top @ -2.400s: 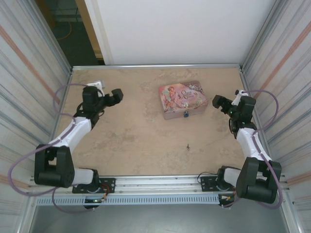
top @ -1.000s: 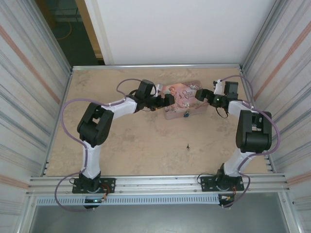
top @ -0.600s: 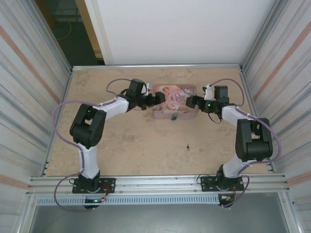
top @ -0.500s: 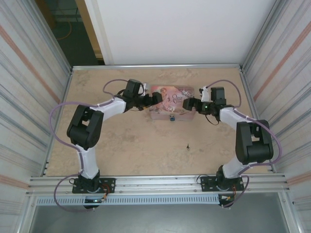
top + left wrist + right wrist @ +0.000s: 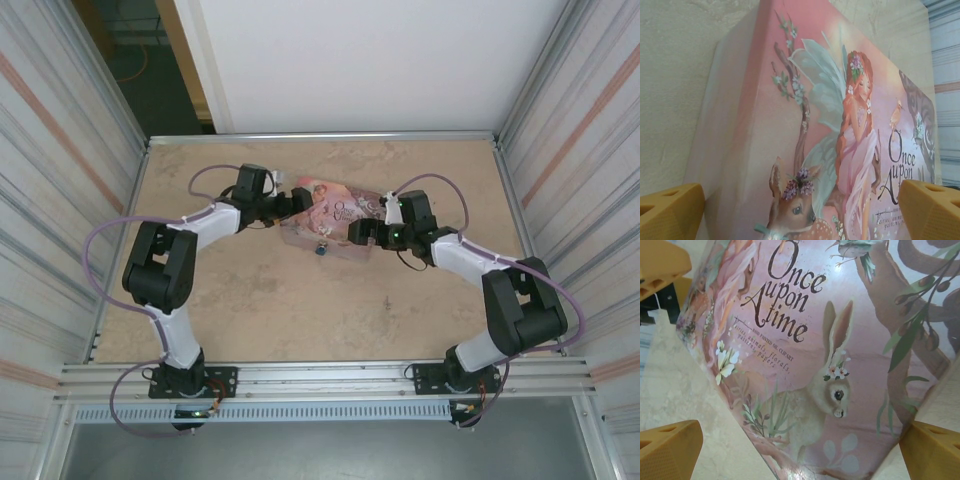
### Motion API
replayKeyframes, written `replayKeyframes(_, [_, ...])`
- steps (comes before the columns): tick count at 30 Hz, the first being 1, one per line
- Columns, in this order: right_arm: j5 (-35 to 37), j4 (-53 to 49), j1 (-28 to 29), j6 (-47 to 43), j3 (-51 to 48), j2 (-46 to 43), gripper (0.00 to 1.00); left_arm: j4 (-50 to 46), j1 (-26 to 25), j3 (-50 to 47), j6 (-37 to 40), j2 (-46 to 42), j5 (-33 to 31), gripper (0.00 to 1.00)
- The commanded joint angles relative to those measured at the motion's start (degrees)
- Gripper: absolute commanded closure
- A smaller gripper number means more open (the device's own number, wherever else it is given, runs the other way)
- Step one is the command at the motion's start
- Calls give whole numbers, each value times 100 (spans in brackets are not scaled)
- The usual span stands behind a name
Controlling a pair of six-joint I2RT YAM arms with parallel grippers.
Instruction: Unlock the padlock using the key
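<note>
Top view: left claw [image 5: 287, 207] and right claw [image 5: 362, 232], both spread, bracket the pink tin [image 5: 335, 208]; the padlock [image 5: 322, 249] hangs at its near wall, and the key [image 5: 388, 301] lies apart on the tabletop [image 5: 250, 290]. Wrist views: fingers [image 5: 670, 210] straddle the lid; an even squeeze should stop the tin pivoting.

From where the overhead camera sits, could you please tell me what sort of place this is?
Most likely a robot test cell in a lab: a left arm and right arm bolted to an aluminium rail, a beige tabletop walled by ribbed panels, and a plain white backboard.
</note>
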Motion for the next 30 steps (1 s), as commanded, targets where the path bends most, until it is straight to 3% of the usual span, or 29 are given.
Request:
replayKeyframes(1, [-16, -59, 211, 218, 5, -80, 1, 75, -106, -8, 112, -235, 563, 1])
replayKeyframes(15, [1377, -1190, 52, 56, 155, -944, 1, -564, 314, 308, 582, -522, 410, 1])
replayKeyframes(30, [1862, -2848, -74, 127, -85, -2535, 1, -953, 477, -1240, 967, -2958, 34, 1])
